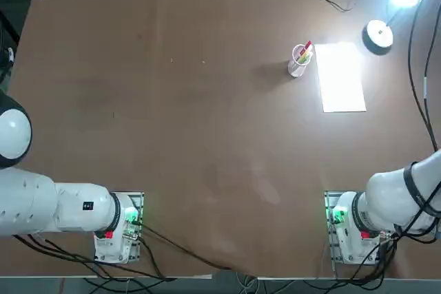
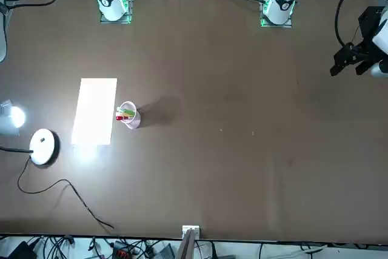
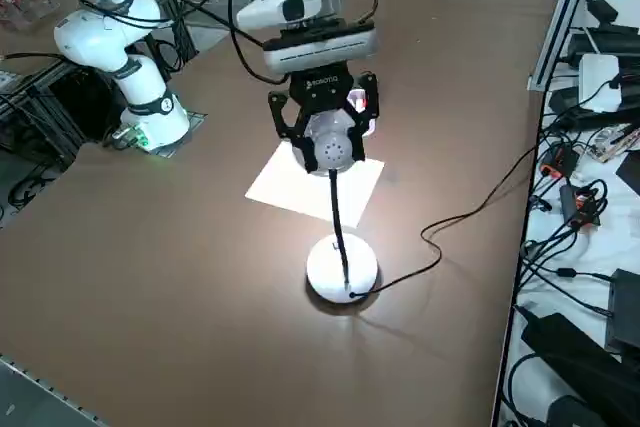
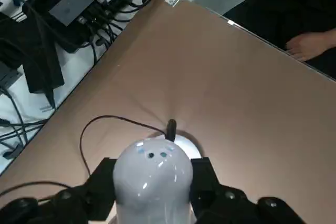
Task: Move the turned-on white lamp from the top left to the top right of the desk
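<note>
Lamp (image 1: pixel 380 36) stands lit near the desk's (image 1: pixel 179 135) top right corner, its disc base on the surface. The right gripper (image 3: pixel 326 143) is clamped around the glowing head (image 4: pixel 153 179), one finger on each side, as the side and wrist views show. Judging by this, the lamp has only just been gripped; what is left is to move it, let go and pull the arm away, minding the thin black cord (image 3: pixel 450 222) trailing off the edge. Beside the lamp lies a paper sheet (image 1: pixel 340 76), and just beside that a small cup (image 1: pixel 299 60) holding pens of several colours.
</note>
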Available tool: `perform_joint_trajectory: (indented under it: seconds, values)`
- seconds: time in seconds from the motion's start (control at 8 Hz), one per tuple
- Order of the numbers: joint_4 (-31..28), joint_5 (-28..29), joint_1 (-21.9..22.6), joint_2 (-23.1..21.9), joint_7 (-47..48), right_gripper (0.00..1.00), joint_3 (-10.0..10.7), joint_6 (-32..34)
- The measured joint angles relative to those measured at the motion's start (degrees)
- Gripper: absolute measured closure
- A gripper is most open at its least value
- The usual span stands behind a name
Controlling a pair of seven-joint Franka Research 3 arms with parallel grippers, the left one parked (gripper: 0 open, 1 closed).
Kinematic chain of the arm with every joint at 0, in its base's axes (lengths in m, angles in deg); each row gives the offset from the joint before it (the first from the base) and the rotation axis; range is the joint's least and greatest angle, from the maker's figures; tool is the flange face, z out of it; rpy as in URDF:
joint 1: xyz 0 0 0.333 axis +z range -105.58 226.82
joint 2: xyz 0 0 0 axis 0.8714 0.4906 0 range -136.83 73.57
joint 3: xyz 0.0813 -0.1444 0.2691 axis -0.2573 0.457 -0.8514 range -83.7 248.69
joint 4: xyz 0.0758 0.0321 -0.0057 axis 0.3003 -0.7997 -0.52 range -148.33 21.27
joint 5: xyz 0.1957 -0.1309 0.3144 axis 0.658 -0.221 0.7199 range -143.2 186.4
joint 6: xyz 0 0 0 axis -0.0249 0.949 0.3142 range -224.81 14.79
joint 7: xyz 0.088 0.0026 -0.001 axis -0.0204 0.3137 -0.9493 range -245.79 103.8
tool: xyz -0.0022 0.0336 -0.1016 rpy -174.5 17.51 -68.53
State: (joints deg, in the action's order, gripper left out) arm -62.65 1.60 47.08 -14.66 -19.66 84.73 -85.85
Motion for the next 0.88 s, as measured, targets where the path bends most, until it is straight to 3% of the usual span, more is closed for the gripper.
perform_joint_trajectory:
  seconds: [0.38, 0.88]
  values:
    - [-0.7, -11.5, 2.8, -0.3, 11.1, 0.27, -0.1, -0.1]
    - [-6.6, -13.0, 5.5, -6.0, 13.7, 0.27, -0.6, -1.0]
